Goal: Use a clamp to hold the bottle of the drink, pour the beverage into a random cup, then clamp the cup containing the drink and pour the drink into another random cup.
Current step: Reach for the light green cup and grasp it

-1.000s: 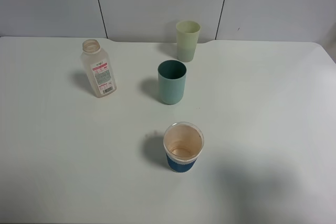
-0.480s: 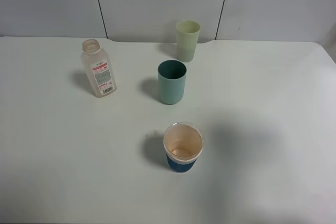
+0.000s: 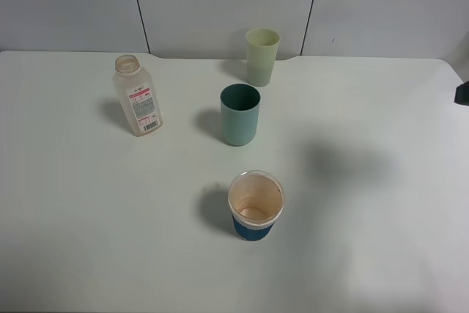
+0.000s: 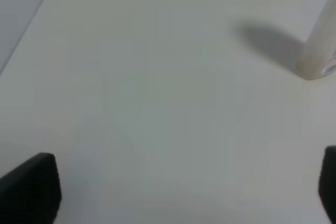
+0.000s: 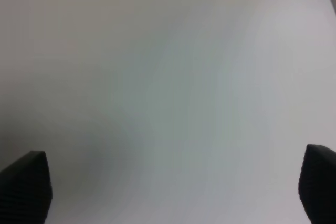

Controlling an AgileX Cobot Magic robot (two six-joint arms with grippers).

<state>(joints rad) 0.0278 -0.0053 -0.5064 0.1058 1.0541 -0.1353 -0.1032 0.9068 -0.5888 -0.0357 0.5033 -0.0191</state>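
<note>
Bottle [image 3: 137, 105] stands upright and capless in the upper left of the high view, on the white table [image 3: 381, 181]. Its label faces the camera and its body looks clear. Pale cup [image 3: 261, 56] stands upright at the upper middle of the frame, near the table's far edge, its lower part a shade darker than its rim. Just below it in the frame, and apart from it, stands the teal cup [image 3: 239, 115], upright and dark inside. Lower still, near the middle of the frame, sits a paper cup [image 3: 255, 205] with a blue base and a brownish tint on its inner wall and bottom. All four stand apart from one another.

Left gripper [image 4: 178, 187] hangs over the table with its jaws spread wide, holding nothing. Only its two dark tips show in its wrist view, where the bottle's base also appears, well apart from them. Right gripper [image 5: 170, 187] is likewise spread wide over the table, holding nothing. In the high view a small dark part [image 3: 462, 94] shows at the right edge of the frame; it belongs to the right gripper.
</note>
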